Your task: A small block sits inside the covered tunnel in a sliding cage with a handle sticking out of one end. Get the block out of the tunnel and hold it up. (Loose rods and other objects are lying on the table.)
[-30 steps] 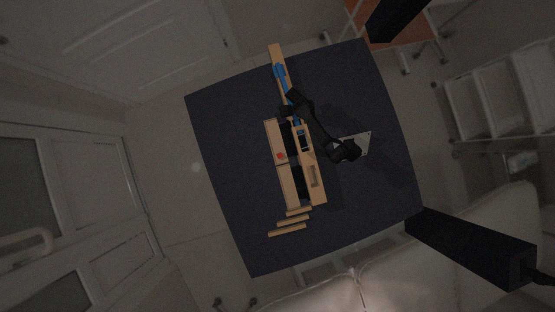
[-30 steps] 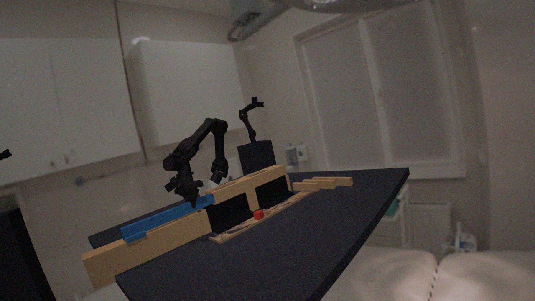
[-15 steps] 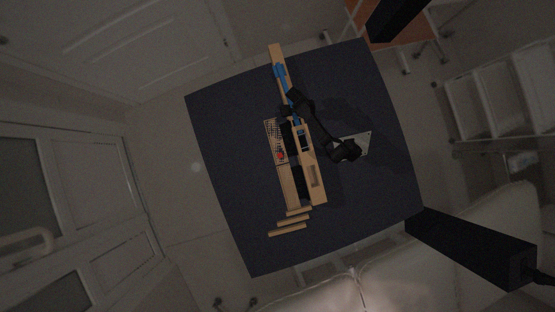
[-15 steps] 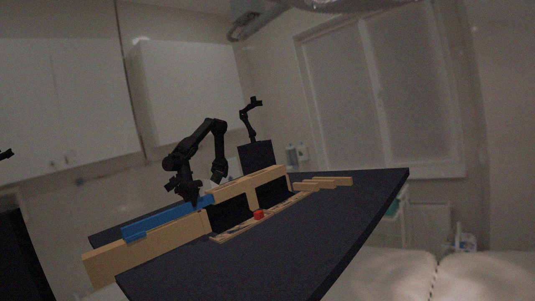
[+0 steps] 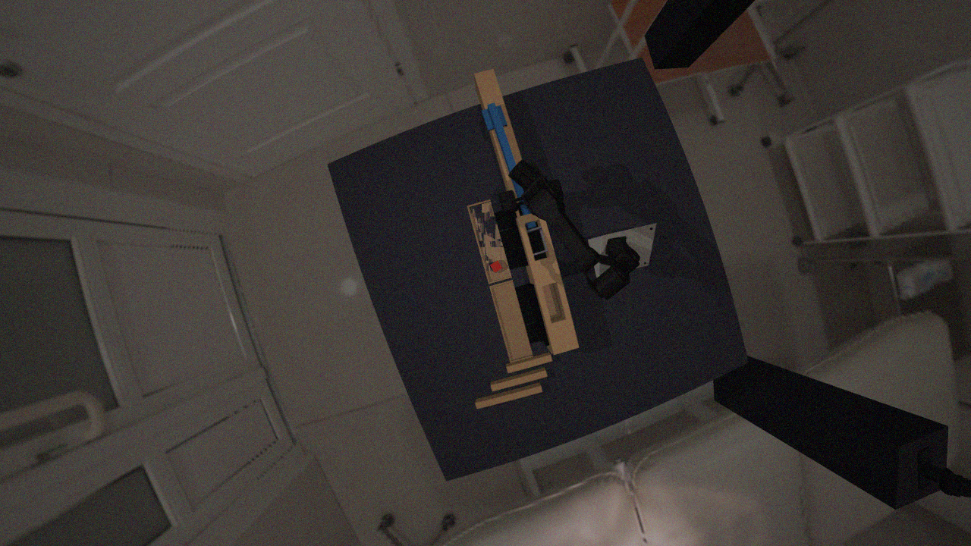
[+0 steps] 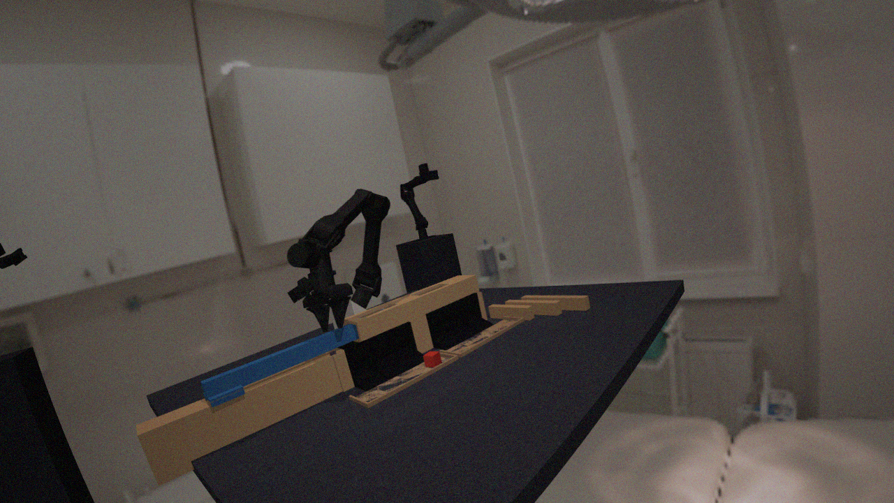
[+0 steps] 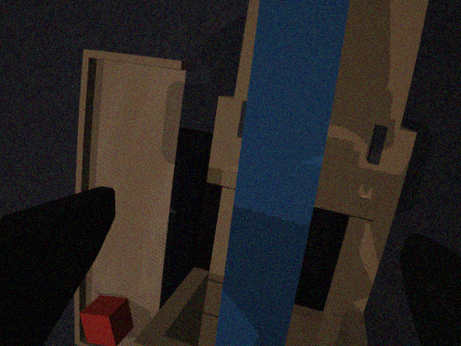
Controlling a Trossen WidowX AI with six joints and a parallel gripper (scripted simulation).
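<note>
and here the gripper stands over the blue handle, fingers spread wide, nothing pinched between them! the red block is out of the covered tunnel, sitting in the shallow wooden tray alongside, near the divider between its two sections. in the tunnel's top opening, seen from above, a pale-edged frame shows, and the blue handle runs out of that end along a long wooden rail.

over to the views: wrist gives us a finger on each side of the blue bar, well apart; top hides those fingertips under the arm. top and exterior pick up three loose rods past the tray's far end, and wrist shows none of them!
</note>
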